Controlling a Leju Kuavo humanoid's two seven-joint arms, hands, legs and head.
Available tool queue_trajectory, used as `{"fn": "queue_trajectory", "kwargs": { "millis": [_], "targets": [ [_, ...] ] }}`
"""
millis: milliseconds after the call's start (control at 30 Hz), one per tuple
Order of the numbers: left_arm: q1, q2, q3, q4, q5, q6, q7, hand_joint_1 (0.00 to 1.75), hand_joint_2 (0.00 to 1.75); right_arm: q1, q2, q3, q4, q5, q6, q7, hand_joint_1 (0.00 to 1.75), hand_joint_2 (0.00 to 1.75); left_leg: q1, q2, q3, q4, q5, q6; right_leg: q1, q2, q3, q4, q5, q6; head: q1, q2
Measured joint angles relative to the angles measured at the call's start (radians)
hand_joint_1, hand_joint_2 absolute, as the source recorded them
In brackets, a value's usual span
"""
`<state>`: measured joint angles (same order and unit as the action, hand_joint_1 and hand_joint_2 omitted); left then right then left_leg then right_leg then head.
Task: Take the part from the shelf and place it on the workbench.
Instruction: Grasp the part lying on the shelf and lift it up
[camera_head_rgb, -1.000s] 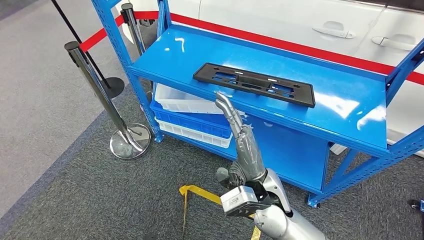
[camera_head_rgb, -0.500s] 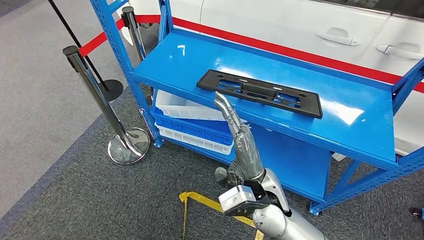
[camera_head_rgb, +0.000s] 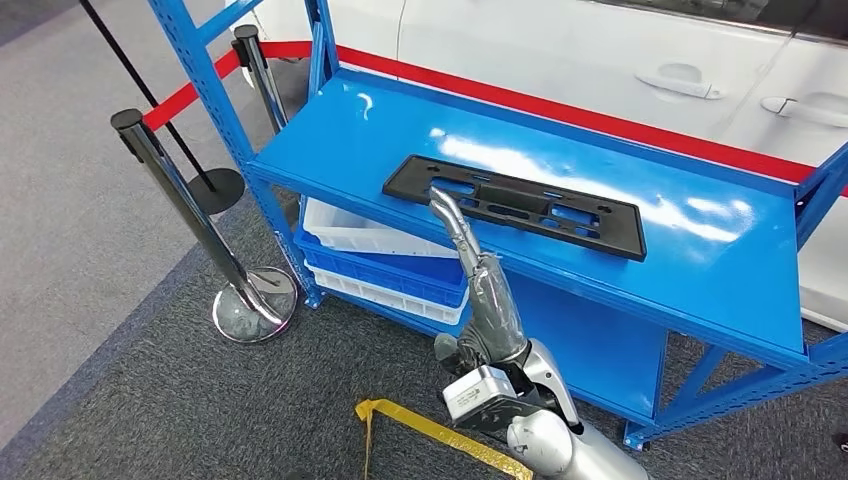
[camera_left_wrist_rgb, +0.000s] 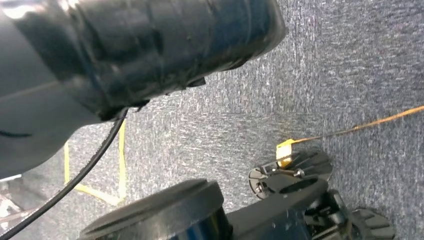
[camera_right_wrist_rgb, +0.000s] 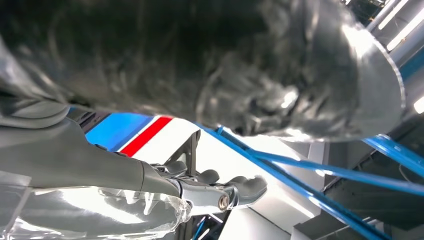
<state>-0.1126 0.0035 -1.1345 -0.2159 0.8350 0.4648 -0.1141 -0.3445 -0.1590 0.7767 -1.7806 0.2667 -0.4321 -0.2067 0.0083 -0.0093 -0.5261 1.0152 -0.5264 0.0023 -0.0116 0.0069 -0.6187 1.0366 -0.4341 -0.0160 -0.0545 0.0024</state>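
Right hand raised, fingers extended, empty, fingertips at near edge of black part on blue shelf; left hand state unreadable.

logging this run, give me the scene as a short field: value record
part: black flat frame lying on the blue shelf top, near its front edge
right hand: raised, fingers extended up to the part's front left edge; contact unclear, no grip visible
under shelf: white and blue bins
floor: chrome stanchion, yellow tape
behind shelf: white car
task state: part not yet lifted
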Motion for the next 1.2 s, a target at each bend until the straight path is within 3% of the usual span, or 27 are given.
{"fn": "queue_trajectory", "kwargs": {
  "millis": [67, 133, 167, 200, 233, 300, 333, 367, 433, 533, 567, 633, 667, 700, 733, 800, 867, 900, 967, 1033, 1067, 1133, 1167, 1200],
  "targets": [
    [-0.001, 0.000, 0.000, 0.000, 0.000, 0.000, 0.000, 0.00, 0.00, -0.001, 0.000, 0.000, 0.000, -0.002, 0.000, -0.001, 0.00, 0.00, 0.002, 0.003, -0.042, 0.083, -0.034, -0.010, -0.003, -0.003, 0.013, -0.005, -0.008, -0.011, -0.003, 0.000],
    [-0.001, 0.000, 0.000, 0.000, 0.000, 0.000, 0.000, 0.00, 0.00, -0.001, 0.001, 0.000, 0.000, -0.007, -0.001, -0.002, 0.00, 0.00, 0.003, 0.003, -0.128, 0.220, -0.076, -0.016, -0.002, -0.005, 0.022, -0.005, -0.018, -0.017, -0.004, 0.000],
    [0.000, 0.000, 0.000, 0.000, 0.001, 0.000, 0.000, 0.00, 0.00, 0.000, 0.001, 0.000, 0.000, -0.012, -0.001, -0.002, 0.00, 0.00, 0.004, 0.003, -0.166, 0.268, -0.079, -0.017, -0.001, -0.004, 0.028, -0.005, -0.023, -0.018, -0.004, 0.000],
    [0.002, 0.000, 0.000, 0.000, 0.001, 0.000, 0.000, 0.00, 0.00, 0.001, 0.001, 0.000, 0.001, -0.017, -0.001, -0.003, 0.00, 0.00, 0.003, 0.004, -0.187, 0.282, -0.061, -0.015, 0.000, -0.003, 0.036, -0.005, -0.029, -0.018, -0.004, 0.000],
    [0.004, 0.000, 0.000, 0.000, 0.001, 0.000, 0.001, 0.00, 0.00, 0.001, 0.001, 0.000, 0.001, -0.022, -0.001, -0.004, 0.00, 0.00, 0.003, 0.003, -0.188, 0.255, -0.023, -0.012, 0.001, -0.001, 0.046, -0.005, -0.036, -0.018, -0.004, 0.000],
    [0.005, 0.001, 0.000, 0.000, 0.002, 0.000, 0.001, 0.00, 0.00, 0.001, 0.001, 0.000, 0.001, -0.038, -0.001, -0.011, 0.00, 0.00, -0.001, 0.004, -0.149, 0.129, 0.072, 0.003, 0.004, 0.001, 0.068, -0.007, -0.052, -0.015, -0.003, 0.000],
    [0.004, 0.002, 0.000, 0.000, 0.002, 0.000, 0.001, 0.00, 0.00, 0.001, 0.001, 0.000, 0.001, -0.048, -0.001, -0.016, 0.00, 0.00, -0.006, 0.004, -0.125, 0.071, 0.099, 0.011, 0.005, 0.002, 0.075, -0.008, -0.058, -0.011, -0.002, 0.000],
    [0.003, 0.002, 0.000, 0.000, 0.002, 0.000, 0.001, 0.00, 0.00, 0.001, 0.002, 0.000, 0.001, -0.057, -0.001, -0.021, 0.00, 0.00, -0.010, 0.004, -0.108, 0.032, 0.107, 0.017, 0.005, 0.002, 0.078, -0.009, -0.063, -0.007, -0.002, 0.000],
    [0.002, 0.003, 0.000, 0.001, 0.003, 0.000, 0.001, 0.00, 0.00, 0.001, 0.002, 0.000, 0.001, -0.073, -0.001, -0.029, 0.00, 0.00, -0.015, 0.003, -0.095, 0.006, 0.096, 0.025, 0.005, 0.002, 0.079, -0.015, -0.067, 0.003, -0.003, 0.000],
    [0.004, 0.002, 0.000, 0.001, 0.003, 0.002, 0.002, 0.00, 0.00, 0.000, 0.002, -0.003, -0.003, -0.092, 0.000, -0.039, 0.00, 0.00, -0.005, 0.004, -0.073, -0.020, 0.094, 0.035, 0.007, -0.001, 0.075, 0.007, -0.087, 0.017, 0.000, 0.000],
    [0.003, 0.002, 0.000, 0.001, 0.003, 0.002, 0.002, 0.00, 0.00, 0.000, 0.002, -0.005, -0.004, -0.099, 0.001, -0.041, 0.00, 0.00, -0.001, 0.006, -0.064, -0.028, 0.093, 0.038, 0.008, -0.001, 0.055, 0.050, -0.107, 0.021, 0.002, 0.000],
    [0.001, 0.002, 0.000, 0.001, 0.003, 0.003, 0.004, 0.00, 0.00, 0.003, 0.002, -0.009, -0.005, -0.112, 0.003, -0.044, 0.00, 0.00, -0.002, 0.007, -0.053, -0.030, 0.084, 0.044, 0.004, -0.002, -0.021, 0.179, -0.153, 0.026, 0.005, 0.000],
    [0.001, 0.002, 0.000, 0.001, 0.003, 0.003, 0.004, 0.00, 0.00, 0.006, 0.001, -0.010, -0.005, -0.117, 0.003, -0.044, 0.00, 0.00, -0.002, 0.008, -0.047, -0.030, 0.079, 0.045, 0.002, -0.002, -0.059, 0.233, -0.162, 0.029, 0.006, 0.000],
    [0.001, 0.001, 0.000, 0.001, 0.003, 0.003, 0.005, 0.00, 0.00, 0.008, 0.001, -0.011, -0.005, -0.121, 0.004, -0.045, 0.00, 0.00, -0.001, 0.010, -0.040, -0.028, 0.072, 0.045, 0.000, -0.002, -0.084, 0.257, -0.152, 0.031, 0.006, 0.000],
    [0.003, 0.001, 0.000, 0.001, 0.003, 0.003, 0.006, 0.00, 0.00, 0.009, 0.001, -0.012, -0.005, -0.123, 0.004, -0.045, 0.00, 0.00, -0.001, 0.013, -0.033, -0.026, 0.064, 0.044, -0.001, -0.004, -0.089, 0.243, -0.121, 0.033, 0.006, 0.000],
    [0.004, 0.000, 0.000, 0.001, 0.003, 0.003, 0.007, 0.00, 0.00, 0.009, 0.001, -0.017, -0.005, -0.127, 0.004, -0.048, 0.00, 0.00, 0.000, 0.021, -0.017, -0.017, 0.044, 0.039, -0.003, -0.029, -0.056, 0.131, -0.031, 0.032, 0.007, 0.000],
    [0.004, 0.000, 0.000, 0.001, 0.007, 0.003, 0.011, 0.00, 0.00, 0.008, 0.002, -0.021, -0.004, -0.132, 0.004, -0.053, 0.00, 0.00, -0.006, 0.030, -0.010, -0.004, 0.024, 0.028, 0.004, -0.063, -0.021, 0.035, 0.009, 0.025, 0.009, 0.000],
    [0.004, 0.000, 0.000, 0.001, 0.010, 0.003, 0.014, 0.00, 0.00, 0.008, 0.002, -0.021, -0.004, -0.134, 0.005, -0.054, 0.00, 0.00, -0.010, 0.038, -0.009, -0.001, 0.018, 0.023, 0.008, -0.069, -0.016, 0.020, 0.006, 0.019, 0.009, 0.000],
    [0.004, 0.000, 0.000, 0.001, 0.012, 0.003, 0.017, 0.00, 0.00, 0.008, 0.002, -0.022, -0.004, -0.138, 0.008, -0.056, 0.00, 0.00, -0.013, 0.061, -0.004, -0.001, 0.009, 0.014, 0.008, -0.048, -0.017, 0.016, 0.000, 0.006, 0.007, 0.000],
    [0.002, 0.000, 0.000, 0.001, 0.013, 0.003, 0.018, 0.00, 0.00, 0.008, 0.002, -0.024, -0.004, -0.141, 0.012, -0.057, 0.00, 0.00, -0.010, 0.061, -0.007, 0.021, -0.014, 0.005, 0.003, -0.026, -0.014, 0.011, -0.001, -0.003, 0.004, 0.000],
    [0.000, 0.000, 0.000, 0.001, 0.013, 0.003, 0.018, 0.00, 0.00, 0.008, 0.003, -0.024, -0.004, -0.143, 0.014, -0.057, 0.00, 0.00, -0.008, 0.051, -0.024, 0.060, -0.037, 0.000, 0.000, -0.017, -0.011, 0.008, -0.001, -0.007, 0.002, 0.000],
    [-0.002, 0.000, 0.000, 0.001, 0.012, 0.003, 0.018, 0.00, 0.00, 0.008, 0.004, -0.024, -0.004, -0.152, 0.019, -0.059, 0.00, 0.00, -0.004, 0.028, -0.091, 0.186, -0.091, -0.009, -0.001, 0.001, -0.008, 0.008, -0.003, -0.012, -0.002, 0.000],
    [-0.001, 0.000, 0.000, 0.001, 0.012, 0.003, 0.018, 0.00, 0.00, 0.009, 0.004, -0.024, -0.004, -0.160, 0.022, -0.061, 0.00, 0.00, -0.003, 0.024, -0.126, 0.245, -0.107, -0.011, 0.000, 0.012, -0.007, 0.008, -0.004, -0.013, -0.002, 0.000],
    [0.000, -0.001, 0.000, 0.001, 0.012, 0.002, 0.018, 0.00, 0.00, 0.009, 0.004, -0.024, -0.004, -0.169, 0.027, -0.063, 0.00, 0.00, -0.002, 0.023, -0.150, 0.276, -0.105, -0.011, 0.000, 0.024, -0.006, 0.008, -0.005, -0.014, -0.002, 0.000]
  ]
}}
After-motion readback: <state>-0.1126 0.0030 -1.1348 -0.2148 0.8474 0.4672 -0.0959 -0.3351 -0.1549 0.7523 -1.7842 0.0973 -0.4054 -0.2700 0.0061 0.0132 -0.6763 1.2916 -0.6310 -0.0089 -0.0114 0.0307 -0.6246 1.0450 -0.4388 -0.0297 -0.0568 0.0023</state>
